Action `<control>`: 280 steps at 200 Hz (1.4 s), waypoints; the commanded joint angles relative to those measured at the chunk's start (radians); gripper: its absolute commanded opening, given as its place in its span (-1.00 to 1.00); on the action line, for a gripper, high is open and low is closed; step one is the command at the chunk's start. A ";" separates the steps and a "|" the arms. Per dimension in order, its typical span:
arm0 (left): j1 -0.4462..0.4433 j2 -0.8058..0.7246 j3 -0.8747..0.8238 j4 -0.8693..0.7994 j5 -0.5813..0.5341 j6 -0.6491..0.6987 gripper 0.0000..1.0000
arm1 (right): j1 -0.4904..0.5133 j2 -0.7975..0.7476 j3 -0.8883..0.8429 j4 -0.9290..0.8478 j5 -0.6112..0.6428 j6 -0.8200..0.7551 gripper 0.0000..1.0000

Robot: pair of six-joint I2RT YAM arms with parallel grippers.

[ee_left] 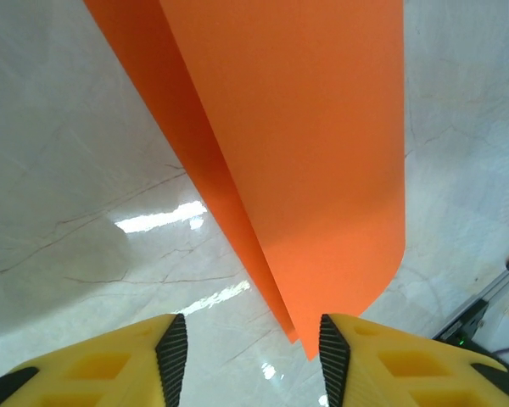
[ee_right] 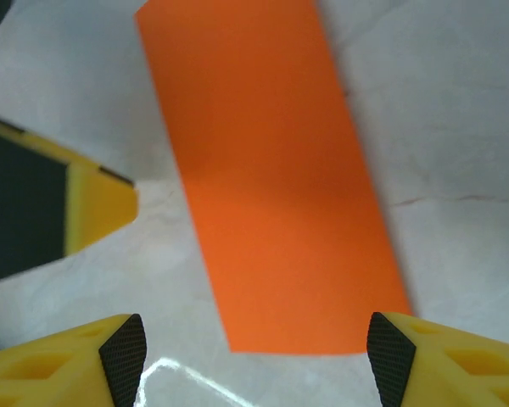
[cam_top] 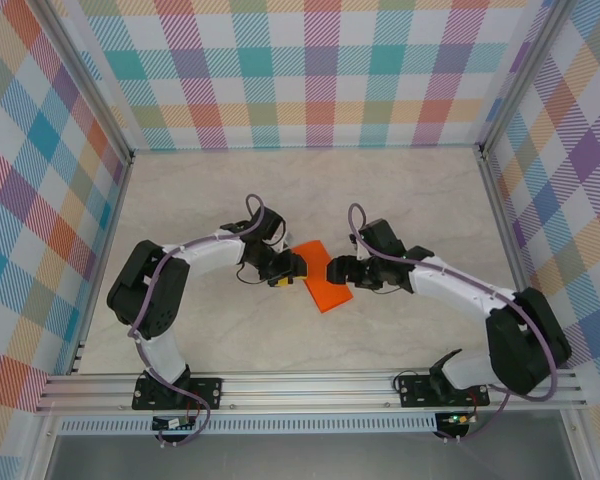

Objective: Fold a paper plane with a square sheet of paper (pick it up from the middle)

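Note:
The square sheet of paper (cam_top: pixel 325 290) is bright orange and folded into a narrow strip, lying on the marble table between both grippers. In the left wrist view the paper (ee_left: pixel 305 153) shows two layers, the top one lifted off the lower; its near corner ends just beside the right pad (ee_left: pixel 333 356). My left gripper (ee_left: pixel 250 360) is open with nothing clamped, at the strip's left edge (cam_top: pixel 298 268). My right gripper (ee_right: pixel 254 360) is open wide, its pads just short of the flat paper's (ee_right: pixel 271 195) near end, at the strip's right side (cam_top: pixel 332 272).
Pale marble tabletop (cam_top: pixel 400 200) is enclosed by plaid walls (cam_top: pixel 320 70) at the back and sides. An aluminium rail (cam_top: pixel 310 390) runs along the near edge. A yellow finger of the left gripper (ee_right: pixel 102 208) shows in the right wrist view, left of the paper.

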 commanded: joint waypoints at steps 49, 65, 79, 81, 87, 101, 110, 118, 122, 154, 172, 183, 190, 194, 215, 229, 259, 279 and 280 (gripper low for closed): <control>0.008 -0.009 -0.048 0.213 0.025 -0.157 0.05 | -0.098 0.216 0.100 0.100 -0.165 -0.008 0.25; 0.009 0.009 -0.042 0.218 0.019 -0.161 0.05 | -0.103 0.243 0.105 0.115 -0.189 -0.001 0.17; 0.010 0.021 -0.037 0.227 0.022 -0.166 0.05 | -0.105 0.251 0.105 0.112 -0.186 -0.001 0.16; 0.010 0.022 -0.037 0.228 0.022 -0.168 0.05 | -0.105 0.251 0.103 0.112 -0.184 -0.001 0.16; 0.010 0.025 -0.036 0.232 0.020 -0.170 0.06 | -0.105 0.250 0.099 0.113 -0.179 -0.001 0.16; 0.010 0.031 -0.035 0.238 0.019 -0.174 0.06 | -0.107 0.254 0.092 0.112 -0.184 -0.002 0.14; 0.010 0.034 -0.034 0.238 0.019 -0.176 0.06 | -0.108 0.255 0.084 0.114 -0.186 -0.001 0.13; 0.009 0.037 -0.033 0.235 0.014 -0.177 0.06 | -0.108 0.253 0.077 0.117 -0.186 0.001 0.13; 0.010 0.040 -0.031 0.232 0.010 -0.176 0.06 | -0.108 0.252 0.074 0.118 -0.184 0.001 0.14; 0.010 0.035 -0.051 0.270 0.014 -0.193 0.06 | -0.109 0.261 0.060 0.128 -0.189 0.001 0.13; 0.008 0.048 -0.051 0.308 0.030 -0.211 0.04 | -0.111 0.274 0.056 0.135 -0.193 0.001 0.12; 0.008 0.060 -0.048 0.313 0.033 -0.214 0.04 | -0.113 0.280 0.054 0.146 -0.201 0.004 0.12; 0.009 0.067 -0.045 0.315 0.037 -0.215 0.04 | -0.112 0.282 0.054 0.149 -0.204 0.005 0.12; 0.009 0.071 -0.043 0.315 0.037 -0.217 0.04 | -0.112 0.285 0.053 0.152 -0.206 0.006 0.12; 0.009 0.080 -0.036 0.332 0.037 -0.235 0.04 | -0.113 0.293 0.051 0.160 -0.216 0.006 0.12; 0.008 0.085 -0.025 0.322 0.031 -0.232 0.04 | -0.114 0.295 0.047 0.160 -0.216 0.004 0.12; 0.009 0.087 -0.036 0.348 0.041 -0.243 0.01 | -0.116 0.299 0.034 0.164 -0.219 -0.001 0.12; 0.006 0.088 -0.046 0.387 0.054 -0.267 -0.07 | -0.117 0.300 0.022 0.182 -0.240 0.005 0.11; 0.006 0.088 -0.046 0.388 0.055 -0.268 -0.08 | -0.117 0.300 0.021 0.183 -0.241 0.005 0.11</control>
